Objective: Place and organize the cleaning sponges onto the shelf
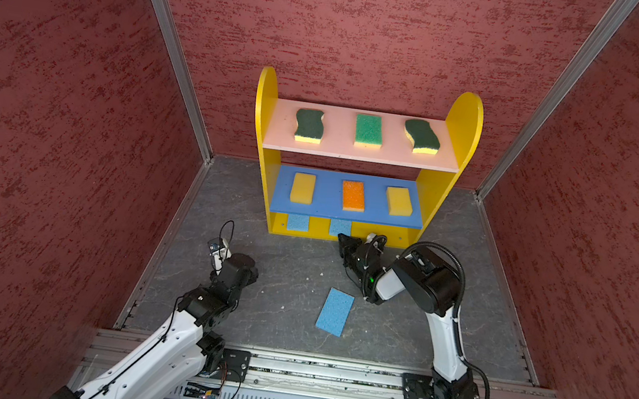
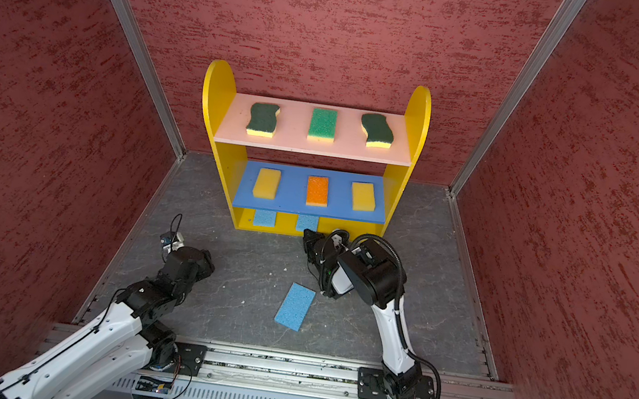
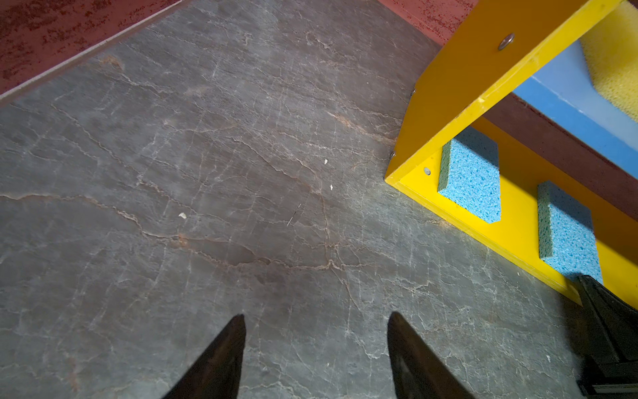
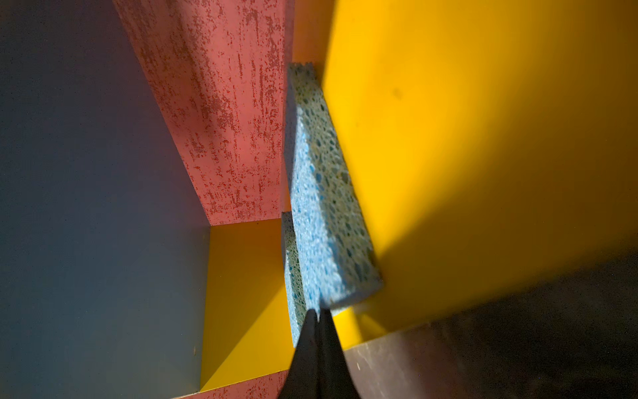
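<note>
Below, the right gripper (image 4: 318, 312) is closed tight, empty, at the edge of a blue sponge (image 4: 312, 193) under the shelf (image 1: 461, 122); the left gripper (image 3: 316, 317) is held parted, empty, over the floor (image 3: 207, 155).

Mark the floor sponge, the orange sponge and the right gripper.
floor sponge (image 1: 335, 311): a top view, face centre.
orange sponge (image 1: 353, 195): a top view, face centre.
right gripper (image 4: 317, 312): right wrist view, between fingertips.
</note>
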`<state>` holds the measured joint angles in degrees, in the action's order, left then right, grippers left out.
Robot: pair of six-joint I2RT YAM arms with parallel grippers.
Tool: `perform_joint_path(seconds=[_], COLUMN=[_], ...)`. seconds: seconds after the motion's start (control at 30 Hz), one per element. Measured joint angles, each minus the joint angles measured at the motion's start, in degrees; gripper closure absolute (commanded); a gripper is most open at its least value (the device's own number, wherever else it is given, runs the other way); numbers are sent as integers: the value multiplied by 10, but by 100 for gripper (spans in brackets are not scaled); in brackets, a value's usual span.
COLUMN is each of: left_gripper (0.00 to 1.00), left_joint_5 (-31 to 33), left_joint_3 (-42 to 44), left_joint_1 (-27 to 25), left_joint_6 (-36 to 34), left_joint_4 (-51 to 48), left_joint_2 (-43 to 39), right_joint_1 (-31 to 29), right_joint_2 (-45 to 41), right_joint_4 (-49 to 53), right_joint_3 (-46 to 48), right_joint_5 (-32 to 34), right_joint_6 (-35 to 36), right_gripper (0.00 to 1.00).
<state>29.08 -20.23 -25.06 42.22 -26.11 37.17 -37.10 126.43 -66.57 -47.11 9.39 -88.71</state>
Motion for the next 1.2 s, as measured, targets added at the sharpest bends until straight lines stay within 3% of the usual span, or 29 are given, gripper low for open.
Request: perform_joint_path(seconds=[1.2], left_gripper=[34], left_joint_5=[10], left_joint_3=[0], left_joint_1=[-4], left_joint_6=[0], left_joint_4=[0], left_joint_2=[16], right_joint_1=[12], right_joint_2=[-3], right_joint_4=[6], right_joint_3=[0], right_joint_5=[0], right_joint_6=[25], right_gripper=[100])
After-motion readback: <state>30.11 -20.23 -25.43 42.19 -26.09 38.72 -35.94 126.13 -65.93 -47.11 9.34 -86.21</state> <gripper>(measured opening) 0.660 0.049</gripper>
